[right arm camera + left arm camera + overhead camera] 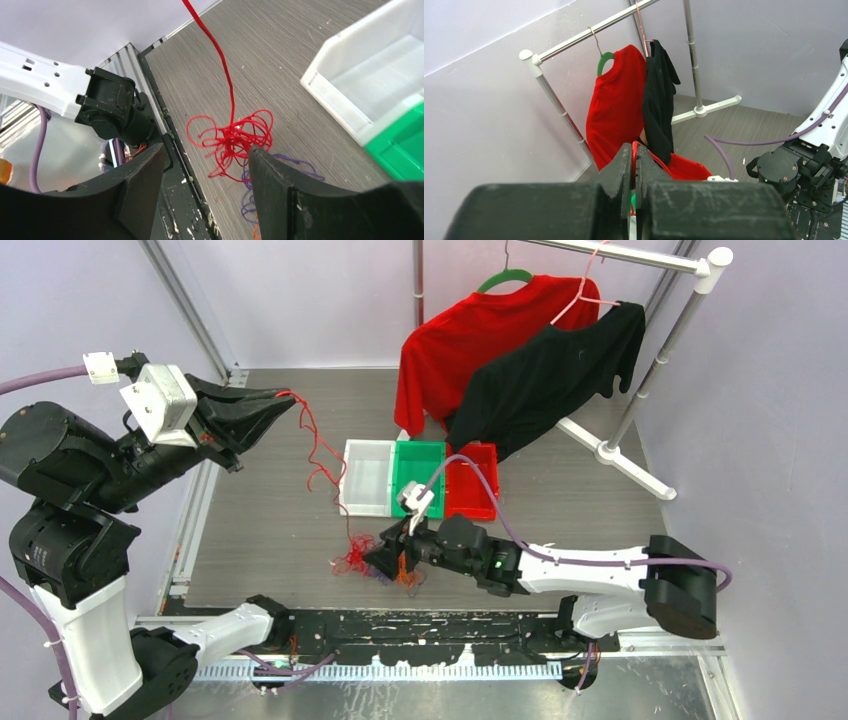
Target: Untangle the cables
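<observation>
right wrist | cables point(233, 141): purple strands partly behind jaws | orange cut off

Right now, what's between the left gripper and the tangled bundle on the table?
One red strand runs from the left gripper, jaws shut on it, down to the bundle; the top view shows it.

Your grey wood-grain table point(270, 540) carries a white bin point(366, 478), a green bin point(418, 475) and a red bin point(472, 485), touching in a row. Behind them on your right stands the rack's foot point(625, 465). The cables point(352, 560) lie tangled near the front edge.
</observation>
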